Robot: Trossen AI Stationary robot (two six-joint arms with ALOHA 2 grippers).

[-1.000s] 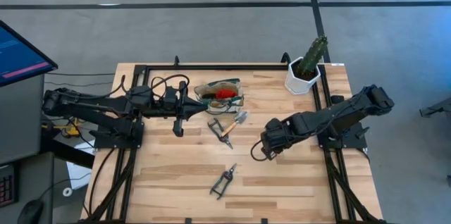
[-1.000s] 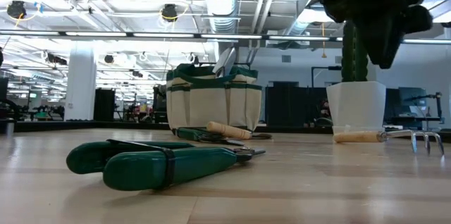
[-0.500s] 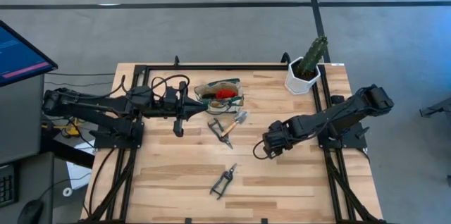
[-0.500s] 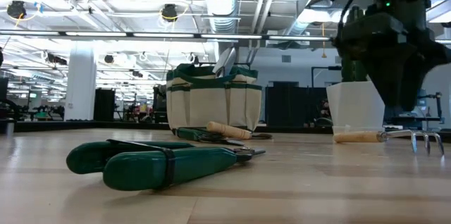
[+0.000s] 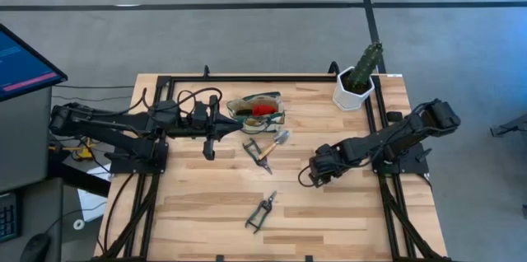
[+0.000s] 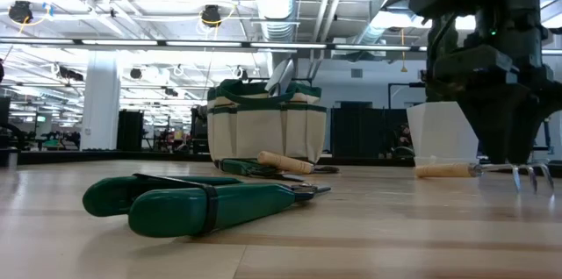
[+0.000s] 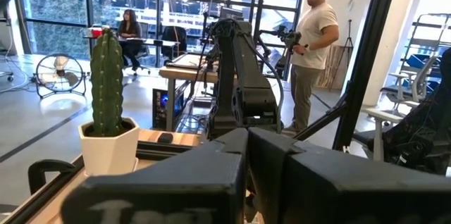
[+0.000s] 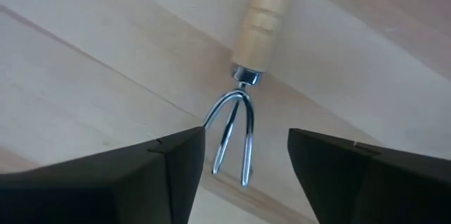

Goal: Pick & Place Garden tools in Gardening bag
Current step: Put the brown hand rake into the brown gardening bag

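Left gripper is idling shut beside the gardening bag, which is sitting at the table's far centre. Pruning shears are lying diagonally near the front edge. Right gripper is hovering, fingers half open, over the wooden-handled fork; its tines are pointing toward the gripper, handle away. Cactus pot is standing at the far right. Open workshop beyond; a person is standing there.

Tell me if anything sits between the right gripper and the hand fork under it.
Nothing visible does. The open right gripper hangs directly over the hand fork, whose prongs show in the gap between its jaws, with only bare table around.
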